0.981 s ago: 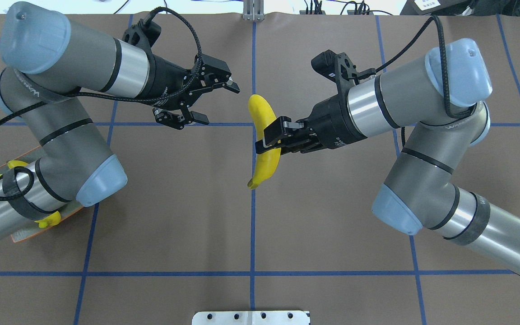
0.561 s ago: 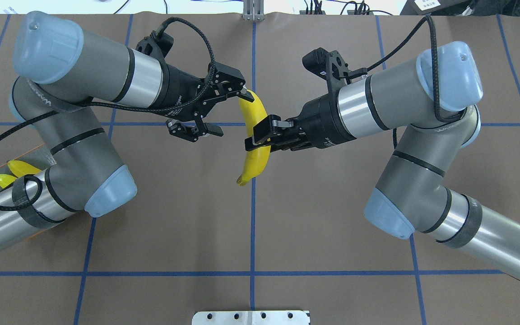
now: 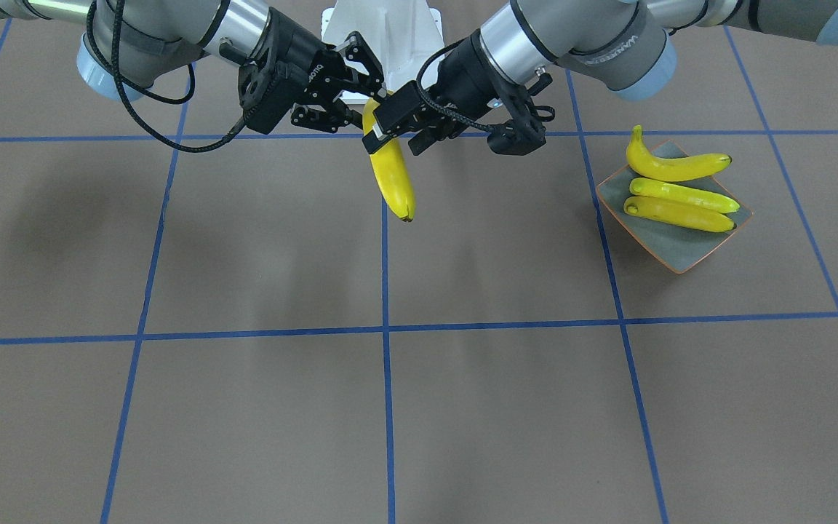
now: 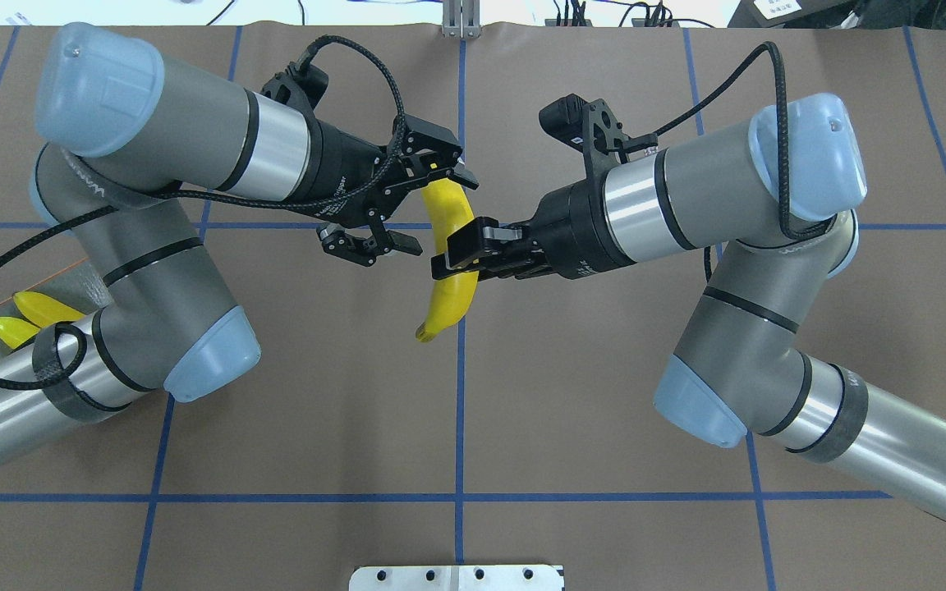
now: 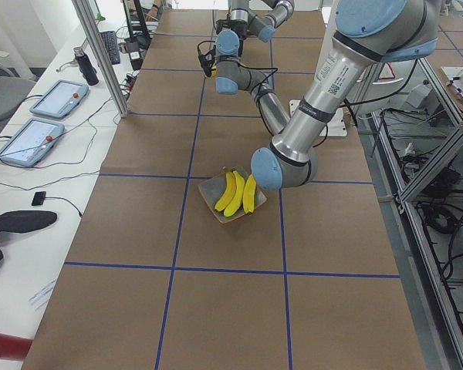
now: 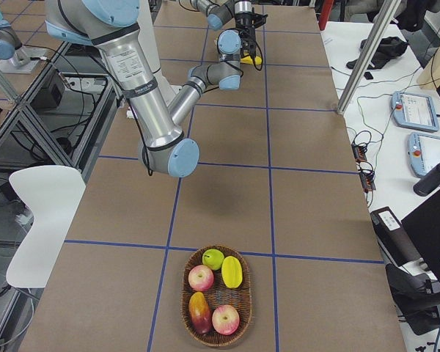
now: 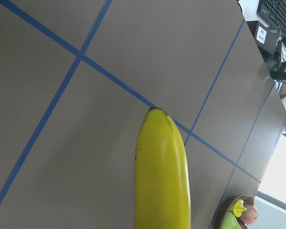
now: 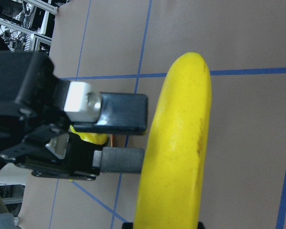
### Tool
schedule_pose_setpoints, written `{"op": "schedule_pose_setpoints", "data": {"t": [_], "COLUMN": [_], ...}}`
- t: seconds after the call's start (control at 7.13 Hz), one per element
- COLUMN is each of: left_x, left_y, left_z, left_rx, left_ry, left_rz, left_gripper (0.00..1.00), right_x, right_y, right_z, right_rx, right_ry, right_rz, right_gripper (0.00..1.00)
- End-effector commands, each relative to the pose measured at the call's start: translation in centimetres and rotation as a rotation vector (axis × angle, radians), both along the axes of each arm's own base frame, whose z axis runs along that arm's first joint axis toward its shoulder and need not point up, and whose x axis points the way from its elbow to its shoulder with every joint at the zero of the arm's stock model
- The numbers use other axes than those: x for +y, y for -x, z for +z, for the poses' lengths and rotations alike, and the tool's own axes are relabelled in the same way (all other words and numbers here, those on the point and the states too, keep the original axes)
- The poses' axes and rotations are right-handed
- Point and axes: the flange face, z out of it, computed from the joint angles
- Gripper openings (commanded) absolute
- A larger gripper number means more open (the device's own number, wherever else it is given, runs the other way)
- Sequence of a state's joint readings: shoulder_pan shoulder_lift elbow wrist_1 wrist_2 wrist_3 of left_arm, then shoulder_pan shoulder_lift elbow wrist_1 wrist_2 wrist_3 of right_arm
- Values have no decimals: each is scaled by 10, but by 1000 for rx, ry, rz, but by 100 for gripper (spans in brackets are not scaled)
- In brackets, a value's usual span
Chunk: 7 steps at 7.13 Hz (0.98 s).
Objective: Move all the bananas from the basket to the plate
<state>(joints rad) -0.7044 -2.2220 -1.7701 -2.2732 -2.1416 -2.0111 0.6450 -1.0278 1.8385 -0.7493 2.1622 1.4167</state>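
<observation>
Each gripper's black body and the grey arm links carry white lettering (image 3: 315, 70). In the front-facing view the piece at upper left seems to end in "OTIQ"; the rest is too small to read.

The right gripper (image 4: 456, 253), just left of centre in the overhead frame, is clamped on the middle of 1 banana (image 4: 455, 300), which hangs clear of the brown table (image 4: 604, 410). The banana's long axis runs nearly top to bottom in that frame, leaning a little. Its rounded end points up, and its dark-tipped end points down and slightly left, beside the central blue tape line (image 4: 460, 427). In the front-facing view, in the upper middle of the frame, the dark tip points down and a little right.

The left gripper (image 4: 436, 210) reaches in from the upper left with its fingers spread apart, 1 on each side of the banana's upper part. In the right wrist view its pads (image 8: 120, 160) lie just left of the banana; whether either touches the skin I cannot tell.

The plate (image 3: 670, 244) sits at the right of the front-facing frame, well apart from the held banana. It holds 3 bananas (image 3: 681, 195), their long axes roughly left to right.

The basket (image 6: 182, 293), at bottom centre of the exterior right view, holds 2 red apples (image 6: 201, 277), a green fruit (image 6: 213, 258), a yellow fruit (image 6: 232, 271) and a red-orange one (image 6: 199, 312).
</observation>
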Motion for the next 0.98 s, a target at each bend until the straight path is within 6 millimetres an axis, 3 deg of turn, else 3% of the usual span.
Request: {"op": "schedule_pose_setpoints", "data": {"t": [0.0,0.42,0.56,0.7,0.84], "left_x": [3,5,5,5,5], "left_y": [-5,-8,-8,-8,-8], "left_z": [-2,-5,-6,-6,-5], "left_rx": [2,6,7,6,6], "left_ry": [0,-3,-3,1,1], "left_rz": [8,12,12,12,12], "left_gripper": [100,98,87,53,1], "right_x": [1,4,5,6,7], "right_y": [-1,-3,-4,-4,-4], "right_z": [-2,-7,-8,-9,-8], "right_rx": [-7,-36,-38,-44,-47], "right_ry": [-5,-26,-29,-34,-36], "right_rz": [-1,-3,-3,-4,-6], "right_gripper": [0,0,0,0,0]}}
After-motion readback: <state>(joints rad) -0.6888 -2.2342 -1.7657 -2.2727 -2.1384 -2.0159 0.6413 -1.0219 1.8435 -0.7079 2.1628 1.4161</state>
